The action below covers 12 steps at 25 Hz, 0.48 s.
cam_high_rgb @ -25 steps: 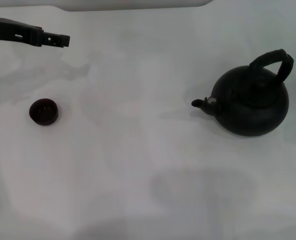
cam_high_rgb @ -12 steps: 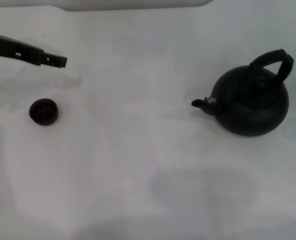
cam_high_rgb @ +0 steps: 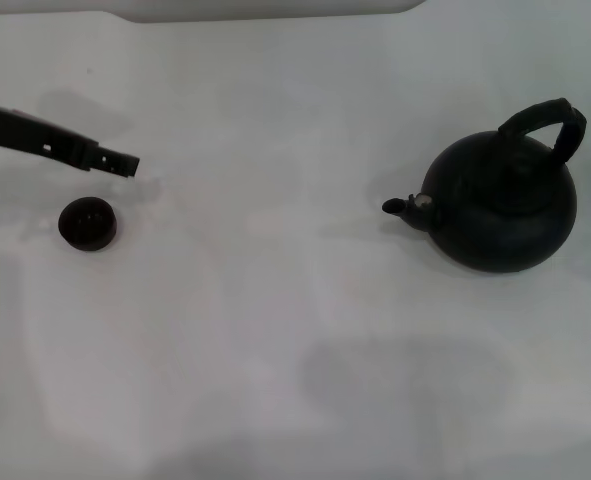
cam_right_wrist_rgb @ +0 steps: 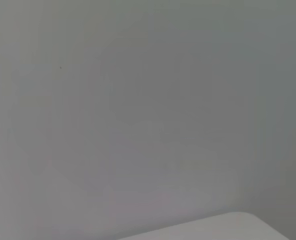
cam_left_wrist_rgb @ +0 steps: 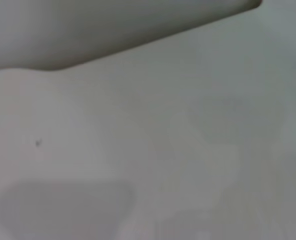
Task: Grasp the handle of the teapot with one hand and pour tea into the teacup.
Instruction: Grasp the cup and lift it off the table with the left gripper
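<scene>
Left gripper [cam_high_rgb: 125, 163] hovers just beyond the teacup [cam_high_rgb: 87, 222], far left; finger state cannot be told. Teapot [cam_high_rgb: 499, 203] stands untouched, right.

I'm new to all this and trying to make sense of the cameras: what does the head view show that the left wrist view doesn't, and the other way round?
Only the head view shows the objects: the teapot with its arched handle on the robot's right, the small teacup on its left, and the left gripper hovering just behind the teacup. The left wrist view shows none of these, only a darker band along one edge that cannot be identified. Both views share the pale white table.
</scene>
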{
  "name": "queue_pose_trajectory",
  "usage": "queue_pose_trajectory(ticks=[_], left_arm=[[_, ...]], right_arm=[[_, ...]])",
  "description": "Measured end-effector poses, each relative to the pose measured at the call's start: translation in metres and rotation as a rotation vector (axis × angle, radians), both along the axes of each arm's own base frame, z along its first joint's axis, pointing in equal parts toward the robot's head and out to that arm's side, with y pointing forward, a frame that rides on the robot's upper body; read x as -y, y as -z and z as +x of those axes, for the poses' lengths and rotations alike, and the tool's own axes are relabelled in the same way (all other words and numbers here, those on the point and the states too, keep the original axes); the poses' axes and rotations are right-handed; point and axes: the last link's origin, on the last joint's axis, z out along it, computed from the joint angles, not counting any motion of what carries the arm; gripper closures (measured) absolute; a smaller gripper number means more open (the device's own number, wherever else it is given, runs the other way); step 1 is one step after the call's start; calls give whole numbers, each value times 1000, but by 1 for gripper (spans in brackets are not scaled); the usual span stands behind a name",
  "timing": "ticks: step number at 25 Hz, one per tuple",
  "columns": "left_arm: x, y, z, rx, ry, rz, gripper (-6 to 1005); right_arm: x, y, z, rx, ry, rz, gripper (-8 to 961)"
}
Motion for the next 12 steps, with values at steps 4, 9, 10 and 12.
queue_pose_trajectory(ticks=[4,9,10,12], left_arm=[[3,7,-5,1,-20,-23,113],[5,12,-11,-10,-33,-44,113],[6,12,-11,-12,-33,-46,112],[7,13,-13,-25,-36,-54,112]], right_arm=[[0,0,0,0,0,0,83],[-1,0,0,-1,0,-1,83],[-1,0,0,-1,0,-1,83],[-1,1,-1,-2,-1,-2,83]])
